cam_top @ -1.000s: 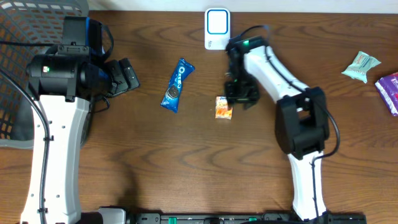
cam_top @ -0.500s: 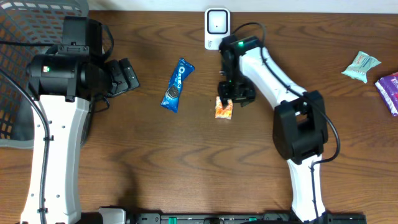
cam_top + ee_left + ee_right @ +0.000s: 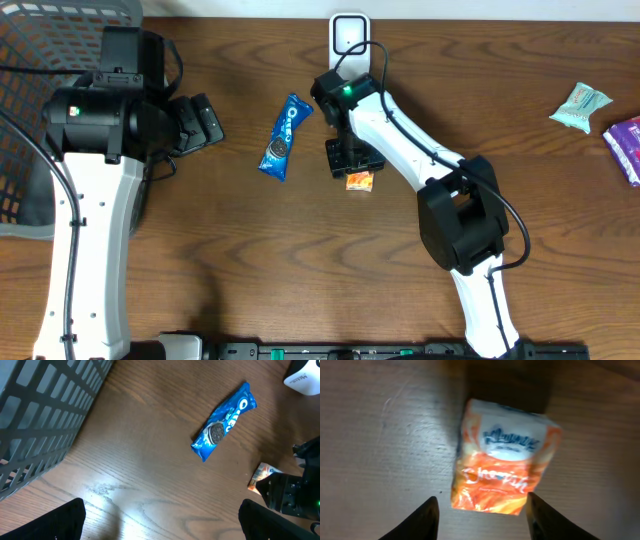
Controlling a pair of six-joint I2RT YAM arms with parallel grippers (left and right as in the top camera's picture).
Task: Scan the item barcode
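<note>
Right arm swings across toward frame left! The right claw leaves the packet's right side and now covers its upper-left edge.

orange packet partly hidden overhead, purple packet cut by edge

The blue wrapper lying on the counter, left of the orange packet, is showing OREO in white letters. The orange packet is carrying blue and white script, too blurred to read.
</note>
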